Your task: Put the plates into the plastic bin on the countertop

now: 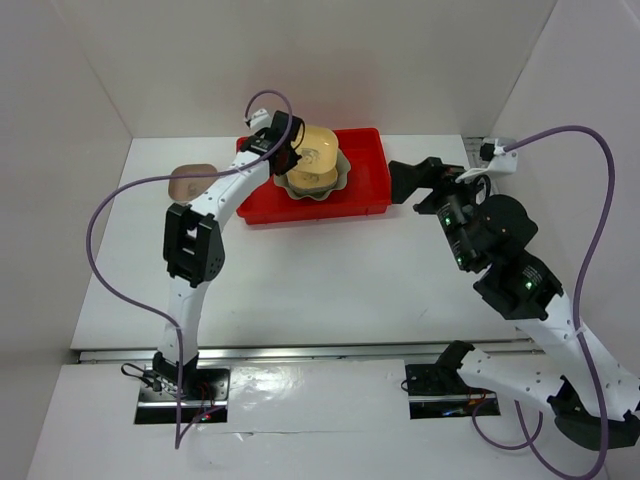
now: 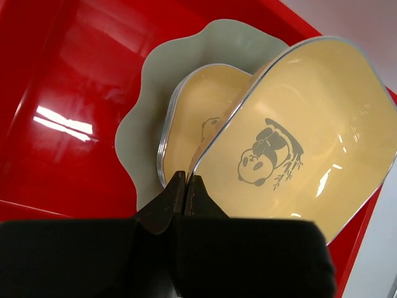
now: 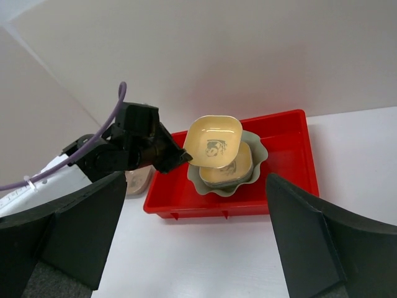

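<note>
While clenched by the left gripper (image 2: 186, 186) at its 7 o'clock rim, tilted steeply: glossy yellow rounded-square dish with a panda print (image 2: 291, 143). Held above a second yellow panda dish (image 2: 198, 118), seen lying flat inside a large pale green scalloped dish (image 2: 149, 124). All within a shallow bright red plastic bin (image 2: 62, 93), at 12 o'clock on the plain white countertop (image 1: 330, 270). At 10 o'clock, outside the bin, beside the left arm: small brownish-pink dish (image 1: 188, 182). At 2 o'clock, just off the bin's end: right gripper (image 1: 408, 185), jaws spread wide, grasping nothing.
</note>
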{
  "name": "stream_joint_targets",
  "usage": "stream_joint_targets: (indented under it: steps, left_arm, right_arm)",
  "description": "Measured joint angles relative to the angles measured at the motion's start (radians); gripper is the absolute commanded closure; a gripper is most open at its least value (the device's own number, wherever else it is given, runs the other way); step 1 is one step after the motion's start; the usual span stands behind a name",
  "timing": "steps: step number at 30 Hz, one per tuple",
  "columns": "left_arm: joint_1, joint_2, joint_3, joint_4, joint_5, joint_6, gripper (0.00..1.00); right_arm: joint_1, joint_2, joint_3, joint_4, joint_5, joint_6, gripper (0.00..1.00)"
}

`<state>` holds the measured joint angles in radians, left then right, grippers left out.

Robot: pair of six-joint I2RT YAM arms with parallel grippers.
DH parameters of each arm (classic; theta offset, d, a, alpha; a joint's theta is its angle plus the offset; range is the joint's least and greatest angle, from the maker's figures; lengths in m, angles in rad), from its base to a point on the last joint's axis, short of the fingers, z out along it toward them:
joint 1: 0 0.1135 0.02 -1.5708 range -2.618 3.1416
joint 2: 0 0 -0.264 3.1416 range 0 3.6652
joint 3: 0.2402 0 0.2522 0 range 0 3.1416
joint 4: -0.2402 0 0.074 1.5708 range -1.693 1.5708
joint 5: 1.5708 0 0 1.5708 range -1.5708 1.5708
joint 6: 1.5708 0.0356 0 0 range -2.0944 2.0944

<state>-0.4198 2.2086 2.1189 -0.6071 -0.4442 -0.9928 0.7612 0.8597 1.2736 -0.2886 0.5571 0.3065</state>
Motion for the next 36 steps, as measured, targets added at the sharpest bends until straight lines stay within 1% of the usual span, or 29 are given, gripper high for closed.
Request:
stream_joint_targets:
  steps: [7, 8, 10, 11, 15, 16, 17, 19, 22, 23, 24, 26, 27, 28, 31, 34, 36]
  left_arm:
    - [0.019, 0.016, 0.0, -0.013, 0.027, -0.142, 1.0]
    - [0.022, 0.018, 0.0, -0.011, 0.032, -0.151, 0.91]
    - [0.025, 0.029, 0.002, -0.006, 0.045, -0.17, 0.78]
    - [0.026, 0.036, 0.002, -0.003, 0.055, -0.176, 0.74]
    - [0.026, 0.068, 0.002, 0.008, 0.09, -0.195, 0.54]
    - [0.026, 0.074, 0.002, 0.009, 0.098, -0.195, 0.47]
    - [0.026, 0.077, 0.002, 0.01, 0.106, -0.196, 0.35]
    - [0.026, 0.078, 0.002, 0.01, 0.114, -0.2, 0.34]
    - [0.024, 0.05, -0.024, 0.024, 0.11, -0.189, 0.31]
    - [0.025, 0.03, -0.042, 0.022, 0.105, -0.184, 0.28]
    - [0.025, 0.001, -0.061, 0.015, 0.09, -0.167, 0.17]
    - [0.027, -0.061, -0.074, -0.007, 0.053, -0.13, 0.1]
    - [0.031, -0.097, -0.075, -0.014, 0.037, -0.112, 0.04]
    - [0.04, -0.132, -0.075, -0.021, 0.023, -0.099, 0.02]
    - [0.113, -0.249, -0.082, -0.019, 0.015, -0.047, 0.0]
    - [0.275, -0.305, -0.071, 0.006, 0.045, 0.037, 0.0]
    - [0.394, -0.276, -0.036, 0.02, 0.096, 0.116, 0.0]
  right_arm:
    - [0.0, 0.024, 0.0, -0.021, 0.008, 0.0, 0.0]
    - [0.0, 0.026, 0.0, -0.026, 0.007, 0.0, 0.0]
    - [0.0, 0.028, 0.0, -0.04, 0.008, 0.0, 0.0]
    - [0.0, 0.028, 0.0, -0.044, 0.008, 0.0, 0.0]
    - [0.0, 0.025, 0.0, -0.054, 0.008, 0.0, 0.0]
    - [0.0, 0.023, 0.0, -0.056, 0.008, 0.0, 0.0]
    - [0.0, 0.022, 0.0, -0.057, 0.009, 0.0, 0.0]
    - [0.0, 0.019, 0.0, -0.059, 0.009, 0.0, 0.0]
    - [0.0, 0.019, 0.0, -0.063, 0.008, 0.0, 0.0]
    - [0.0, 0.019, 0.0, -0.063, 0.007, 0.0, 0.0]
    - [0.0, 0.02, 0.0, -0.063, 0.007, 0.0, 0.0]
    - [0.0, 0.023, 0.0, -0.063, 0.004, -0.001, 0.0]
    - [0.0, 0.026, 0.0, -0.063, 0.003, -0.001, 0.0]
    - [0.0, 0.03, 0.0, -0.063, -0.001, -0.001, 0.0]
    - [0.0, 0.04, -0.015, -0.055, -0.026, -0.002, 0.0]
    - [0.0, 0.042, -0.055, -0.045, -0.069, -0.015, 0.0]
    - [-0.001, 0.049, -0.076, -0.041, -0.108, -0.032, 0.0]
